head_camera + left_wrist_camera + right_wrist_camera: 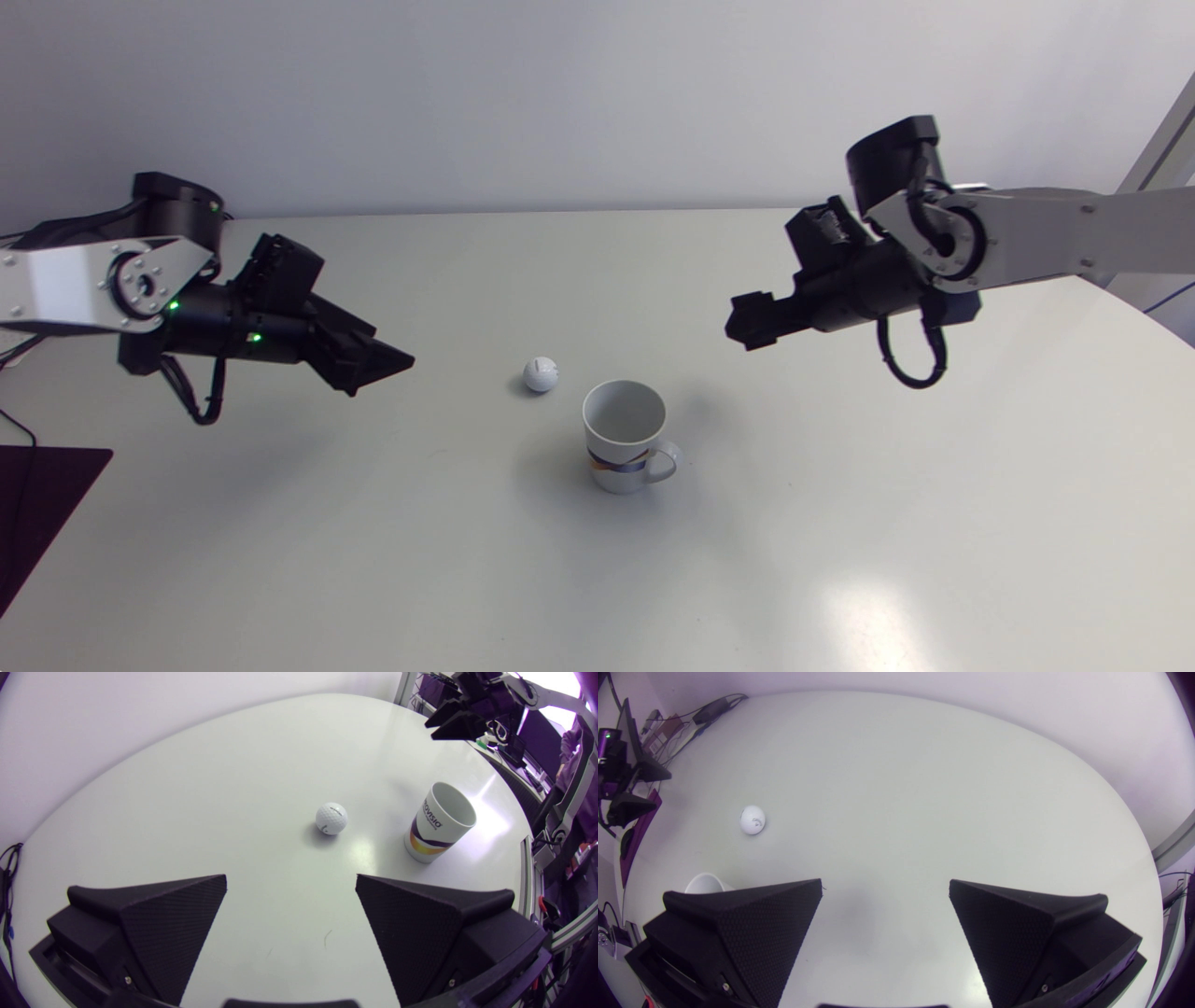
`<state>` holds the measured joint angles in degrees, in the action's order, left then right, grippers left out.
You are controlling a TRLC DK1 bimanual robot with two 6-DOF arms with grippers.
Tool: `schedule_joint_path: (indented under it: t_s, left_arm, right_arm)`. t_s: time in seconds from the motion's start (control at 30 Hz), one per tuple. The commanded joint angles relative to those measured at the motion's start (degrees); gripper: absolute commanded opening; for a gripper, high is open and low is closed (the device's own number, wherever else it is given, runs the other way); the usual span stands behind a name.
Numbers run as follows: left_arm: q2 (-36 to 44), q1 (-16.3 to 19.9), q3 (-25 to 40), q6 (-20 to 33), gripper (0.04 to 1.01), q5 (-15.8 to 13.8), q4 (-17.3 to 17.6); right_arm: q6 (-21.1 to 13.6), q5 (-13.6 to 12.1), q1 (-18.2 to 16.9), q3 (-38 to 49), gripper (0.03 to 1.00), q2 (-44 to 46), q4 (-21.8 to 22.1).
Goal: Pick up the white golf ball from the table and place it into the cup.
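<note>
The white golf ball point(541, 373) rests on the table point(840, 523) near the cup point(624, 434), at about 10 o'clock from it in the head view. The left gripper point(291, 879) and right gripper point(885, 884) both stand spread wide, holding nothing. Expect a light, hard, roll-prone ball: grip it across its widest girth, low to the table. Only the head view shows the cup's handle, at 4 o'clock. The left wrist and head views both show the ball ahead of the left gripper.

Table point(597, 579): white, matte, curved edge. Dark purple mat point(42, 504): lies flat at the table's 8 o'clock edge.
</note>
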<state>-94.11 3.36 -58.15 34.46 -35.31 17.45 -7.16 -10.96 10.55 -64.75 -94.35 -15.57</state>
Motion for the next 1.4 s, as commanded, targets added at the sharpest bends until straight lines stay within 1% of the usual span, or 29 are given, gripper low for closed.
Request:
schedule_joint_path:
  t_s: [0.0,0.1,0.13,0.23,0.3,0.4,0.5,0.57,0.6,0.63,0.67,0.77,0.83,0.93,1.0,1.13,1.17,1.23,1.27,1.37]
  left_arm:
    - [-7.7,-2.3,-5.4,2.7,0.990,-2.6,3.5]
    - [-10.5,-5.7,-7.0,2.4,0.990,-2.7,3.6]
    - [-11.6,-6.4,-7.6,1.8,0.990,-2.7,3.6]
    - [-13.6,-8.7,-7.8,2.4,0.990,-2.6,3.7]
    - [-14.4,-9.8,-7.5,2.7,0.990,-2.5,3.8]
    - [-15.7,-10.4,-7.6,3.3,0.990,-0.6,3.4]
    - [-17.3,-10.1,-8.7,4.0,0.990,2.5,3.4]
    - [-17.3,-9.9,-8.6,4.3,0.990,3.8,3.1]
    - [-17.4,-9.8,-8.5,4.4,0.990,4.5,2.7]
    - [-17.9,-9.9,-8.4,4.3,0.990,6.0,1.9]
    - [-18.2,-9.7,-8.3,4.3,0.990,6.3,1.3]
    - [-19.5,-9.5,-7.9,4.4,0.990,7.7,-0.8]
    - [-20.5,-9.5,-7.9,4.4,0.990,8.9,-1.4]
    - [-21.4,-9.5,-7.1,4.3,0.989,11.2,-3.0]
    - [-21.8,-9.6,-6.5,4.4,0.984,13.1,-3.4]
    - [-21.2,-9.4,-5.0,4.8,0.907,15.4,-3.2]
    - [-20.8,-9.1,-4.6,4.9,0.856,16.0,-3.1]
    - [-19.5,-8.4,-3.5,5.0,0.670,16.8,-3.1]
    - [-18.8,-7.9,-2.8,5.0,0.666,16.9,-3.1]
    - [-16.2,-7.7,-0.1,5.4,0.652,20.3,-2.0]
  right_arm:
    - [-1.7,-0.9,-1.6,1.9,0.966,3.7,-2.1]
    - [-2.9,-0.7,-3.1,3.4,0.966,5.8,-2.6]
    - [-3.2,-0.8,-3.6,3.8,0.966,6.2,-3.1]
    - [-4.2,-0.7,-4.5,5.2,0.966,7.3,-3.1]
    - [-4.2,-0.8,-5.0,6.0,0.966,7.3,-2.9]
    - [-3.8,-0.8,-5.0,8.9,0.966,7.8,-1.1]
    - [-3.7,-0.8,-4.7,11.3,0.966,8.5,0.1]
    - [-3.7,-0.9,-4.7,12.2,0.966,8.7,0.5]
    - [-3.6,-0.9,-4.7,12.4,0.966,8.7,0.6]
    - [-3.5,-0.9,-4.7,12.7,0.966,8.7,0.9]
    - [-3.1,-0.9,-4.5,12.9,0.966,8.7,1.1]
    - [-2.7,-0.9,-4.0,13.2,0.966,9.7,0.8]
    - [-2.4,-0.9,-3.9,13.3,0.966,10.7,0.6]
    - [-2.3,-0.9,-4.0,13.4,0.966,11.9,-0.1]
    - [-2.4,-0.9,-4.0,13.5,0.966,12.6,-0.2]
    - [-2.4,-0.8,-4.0,14.4,0.966,13.0,0.0]
    - [-2.3,-0.8,-4.0,14.7,0.966,13.0,0.2]
    - [-2.4,-0.9,-4.0,15.4,0.966,13.0,0.3]
    - [-2.4,-0.9,-4.0,15.7,0.966,13.0,0.4]
    - [-2.5,-0.9,-4.0,16.5,0.966,13.4,0.9]
